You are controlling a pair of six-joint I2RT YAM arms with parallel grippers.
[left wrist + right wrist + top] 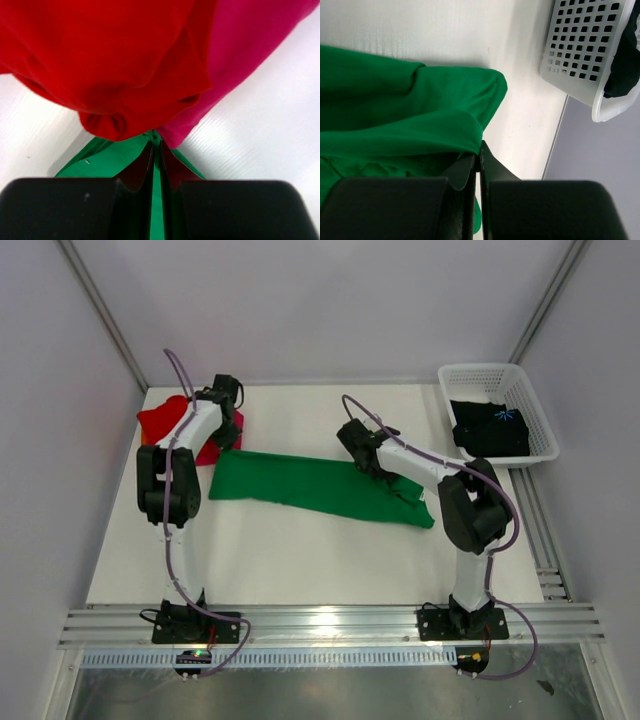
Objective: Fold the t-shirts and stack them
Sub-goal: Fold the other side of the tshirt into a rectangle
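Note:
A bright green t-shirt [300, 485] lies folded into a long strip across the middle of the table. My left gripper [228, 440] is shut on its left end, and in the left wrist view green cloth [110, 160] bunches at the tips of that gripper [156, 144]. Just beyond it a red t-shirt [160, 420] [100, 60] lies on a magenta-pink one [215, 452] [250, 45]. My right gripper [385, 475] [479, 150] is shut on a fold near the green shirt's right end [395, 100]. A black t-shirt [490, 430] [625, 65] sits in the basket.
The white lattice basket [495, 370] [575, 50] stands at the back right corner. Grey walls close in the table [300, 560] on three sides. A metal rail runs along the near edge by the arm bases.

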